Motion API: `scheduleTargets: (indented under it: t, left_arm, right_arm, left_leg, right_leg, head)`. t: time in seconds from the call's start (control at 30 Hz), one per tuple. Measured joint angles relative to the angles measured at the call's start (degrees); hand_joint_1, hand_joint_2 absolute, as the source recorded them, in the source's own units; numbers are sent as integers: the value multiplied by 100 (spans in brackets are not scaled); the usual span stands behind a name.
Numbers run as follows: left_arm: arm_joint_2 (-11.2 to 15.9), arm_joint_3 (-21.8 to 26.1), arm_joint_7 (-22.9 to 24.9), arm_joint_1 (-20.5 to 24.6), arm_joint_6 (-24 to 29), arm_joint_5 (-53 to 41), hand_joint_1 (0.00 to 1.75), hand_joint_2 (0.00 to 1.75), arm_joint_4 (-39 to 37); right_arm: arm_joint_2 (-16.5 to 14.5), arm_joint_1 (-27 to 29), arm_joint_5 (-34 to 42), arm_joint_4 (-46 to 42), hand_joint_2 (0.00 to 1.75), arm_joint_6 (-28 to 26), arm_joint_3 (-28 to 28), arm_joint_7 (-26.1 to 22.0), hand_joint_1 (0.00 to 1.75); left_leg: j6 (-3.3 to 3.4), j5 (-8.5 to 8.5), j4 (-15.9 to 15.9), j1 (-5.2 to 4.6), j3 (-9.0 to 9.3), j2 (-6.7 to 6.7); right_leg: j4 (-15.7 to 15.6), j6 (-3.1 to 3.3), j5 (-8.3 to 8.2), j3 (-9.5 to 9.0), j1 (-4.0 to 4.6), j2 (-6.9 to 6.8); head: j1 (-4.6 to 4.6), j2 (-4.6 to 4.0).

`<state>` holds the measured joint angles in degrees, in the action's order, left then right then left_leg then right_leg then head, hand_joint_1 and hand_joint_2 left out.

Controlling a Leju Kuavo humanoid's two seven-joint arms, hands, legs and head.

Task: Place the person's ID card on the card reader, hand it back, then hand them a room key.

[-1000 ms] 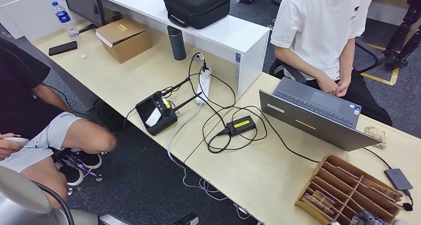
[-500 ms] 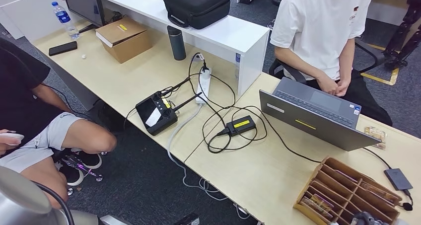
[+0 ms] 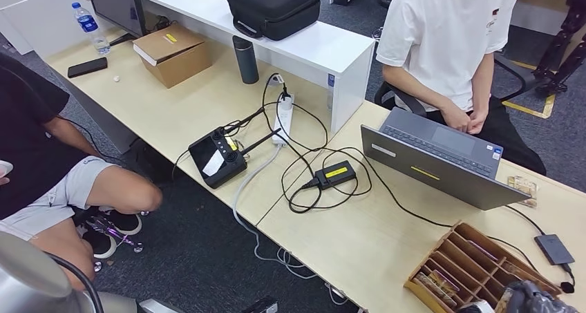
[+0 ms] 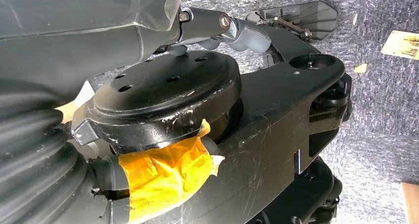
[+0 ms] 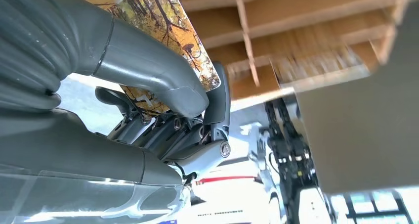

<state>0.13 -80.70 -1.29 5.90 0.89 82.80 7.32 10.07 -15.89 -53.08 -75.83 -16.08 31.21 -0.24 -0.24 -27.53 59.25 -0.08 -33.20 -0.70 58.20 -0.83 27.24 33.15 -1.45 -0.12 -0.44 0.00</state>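
Two people sat at the surface, which carried one laptop and one wooden card rack, beside which the right robot hand pinched one forest-printed room key between thumb and fingers.

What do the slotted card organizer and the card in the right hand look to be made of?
The slotted organizer looks like thin unfinished wood or plywood: matte tan dividers with pale raw edges. The card pinched by the right hand seems to be glossy printed plastic or laminated paper, showing an autumn forest picture; which of the two cannot be told.
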Motion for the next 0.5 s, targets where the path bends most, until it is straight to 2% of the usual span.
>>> scheduleTargets:
  t: [0.5]
  left_arm:
    - [0,-33,-20,0,-25,-9,0,175,0]
  right_arm:
    - [-29,-936,525,-146,175,219,-97,-74,175]
  left_leg:
    - [0,1,1,0,-1,0]
  right_leg:
    - [4,-1,-2,0,0,0]
  head:
    - [1,0]
